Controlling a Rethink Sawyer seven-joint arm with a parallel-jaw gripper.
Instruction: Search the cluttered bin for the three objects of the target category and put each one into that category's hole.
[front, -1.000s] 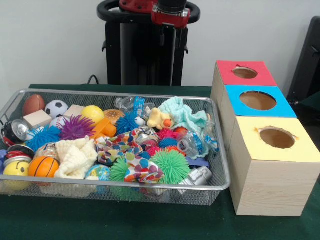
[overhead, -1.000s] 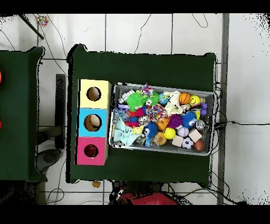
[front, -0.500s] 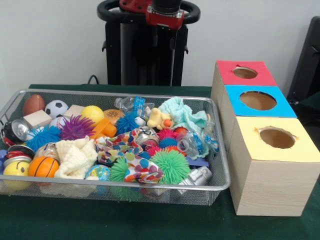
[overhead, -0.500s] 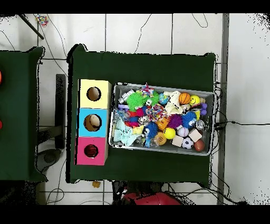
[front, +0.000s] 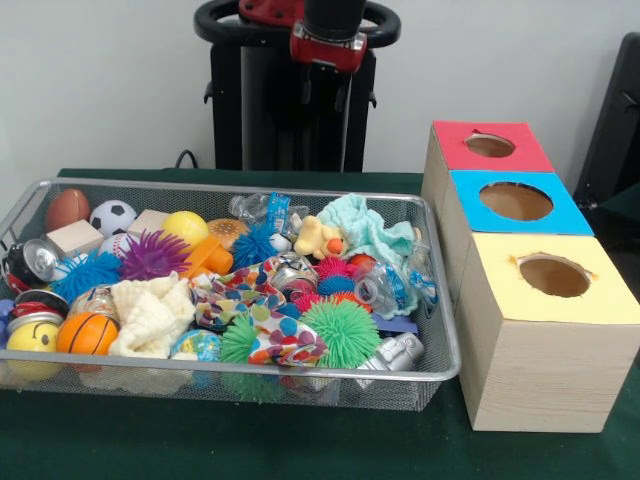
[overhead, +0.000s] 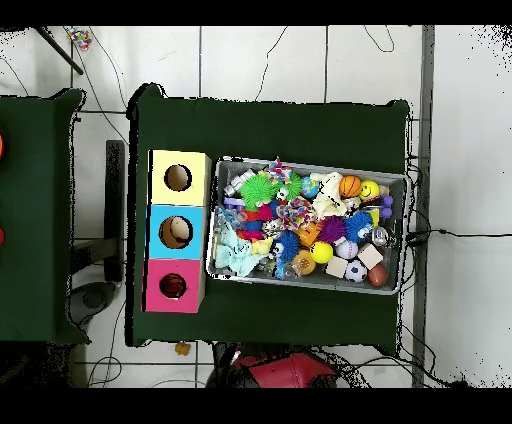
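Bin (front: 440, 300) crammed edge to edge — open air above — box holes (front: 516, 201) unobstructed.

Arm (front: 330, 25) raised at top; hand (front: 322, 92) hanging, state unclear

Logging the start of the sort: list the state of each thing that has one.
Wire mesh bin: full of mixed toys.
Red-topped box: hole unblocked.
Blue-topped box: hole unblocked.
Yellow-topped box: hole unblocked.
Gripper: raised behind the bin, holding nothing.

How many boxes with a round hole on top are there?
3, in a row beside the bin: red box farthest back, blue box in the middle, yellow box nearest the camera.
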